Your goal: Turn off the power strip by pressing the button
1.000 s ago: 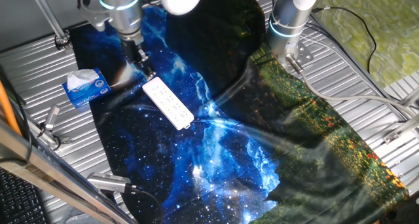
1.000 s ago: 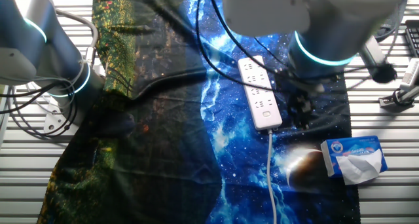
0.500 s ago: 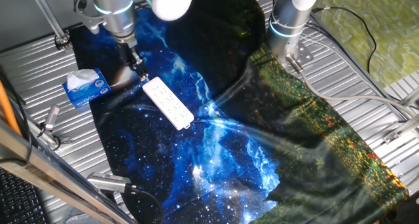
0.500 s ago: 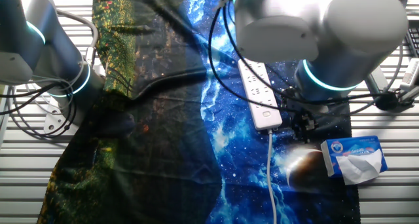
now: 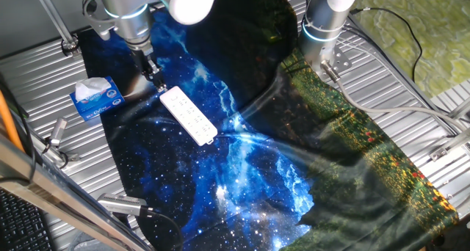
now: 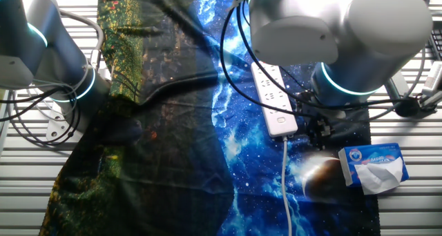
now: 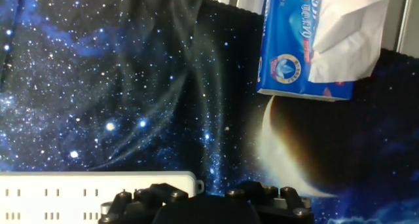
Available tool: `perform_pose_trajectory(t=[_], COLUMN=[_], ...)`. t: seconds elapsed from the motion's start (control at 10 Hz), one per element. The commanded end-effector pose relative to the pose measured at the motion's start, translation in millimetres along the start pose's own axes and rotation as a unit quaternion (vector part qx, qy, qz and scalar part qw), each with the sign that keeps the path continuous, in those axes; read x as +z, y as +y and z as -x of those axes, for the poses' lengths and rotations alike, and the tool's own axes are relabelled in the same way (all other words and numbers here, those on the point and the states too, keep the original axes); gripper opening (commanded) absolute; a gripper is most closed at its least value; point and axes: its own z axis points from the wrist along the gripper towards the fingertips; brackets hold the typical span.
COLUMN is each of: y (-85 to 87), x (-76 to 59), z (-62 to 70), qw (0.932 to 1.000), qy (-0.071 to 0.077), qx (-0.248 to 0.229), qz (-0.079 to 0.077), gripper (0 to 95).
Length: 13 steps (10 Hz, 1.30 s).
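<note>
- I see the flat white plastic power strip [image 5: 189, 116] on glossy starry cloth [image 5: 220, 185].
- My gripper [image 5: 154, 78] hangs beside its end; finger state unclear.
- Boxy blue tissue box [image 5: 96, 98] nearby.

The counter [image 5: 411, 82] is a surface of ribbed metal slats, pale grey, running out to every edge of both fixed views. Most of it lies under a printed cloth [image 5: 220, 170]: a starry blue galaxy pattern from the centre toward 7 o'clock, passing into a dark stretch at 12 o'clock and a green and orange meadow print [image 5: 367, 148] toward 4 o'clock. In the other fixed view the meadow print [image 6: 138, 29] sits toward 10 o'clock and the galaxy [image 6: 242, 146] toward 5 o'clock. The cloth shows soft folds. Light is even, with dull glints on the slats. A greenish patterned surface [image 5: 418, 16] lies beyond the counter at 1 o'clock.
</note>
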Motion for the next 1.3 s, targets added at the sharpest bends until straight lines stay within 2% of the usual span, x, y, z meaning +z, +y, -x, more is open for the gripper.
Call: perform_pose_trajectory(t=[0.1, 0.2, 0.3, 0.4, 0.5, 0.6, 0.7, 0.8, 0.9, 1.0, 1.2, 1.3], y=[1.4, 1.6, 1.3, 1.3, 1.3, 1.3, 1.3, 1.3, 1.3, 1.3, 1.3, 1.3], x=[2.5, 2.6, 2.4, 2.4, 2.4, 2.4, 2.4, 2.4, 2.4, 2.4, 2.4, 2.4], z=[-3.5, -4.2, -4.1, -4.1, -4.1, -4.1, -4.1, -4.1, -4.1, -4.1, -4.1, -4.1], qw=[0.9999, 0.9999, 1.0000, 0.9999, 0.9997, 0.9995, 0.9996, 0.9998, 0.9998, 0.9997, 0.9996, 0.9995], qy=[-0.003, -0.003, -0.002, -0.004, -0.008, -0.013, -0.016, -0.011, -0.010, 0.000, 0.015, 0.016], qx=[0.008, 0.010, 0.001, -0.008, -0.011, -0.012, -0.018, -0.017, -0.017, -0.014, 0.010, 0.019], qz=[-0.007, -0.006, -0.002, 0.007, 0.021, 0.026, 0.017, 0.003, 0.000, -0.019, -0.023, -0.021], gripper=[76.0, 57.0, 76.0, 76.0, 95.0, 95.0, 95.0, 95.0, 95.0, 95.0, 95.0, 95.0])
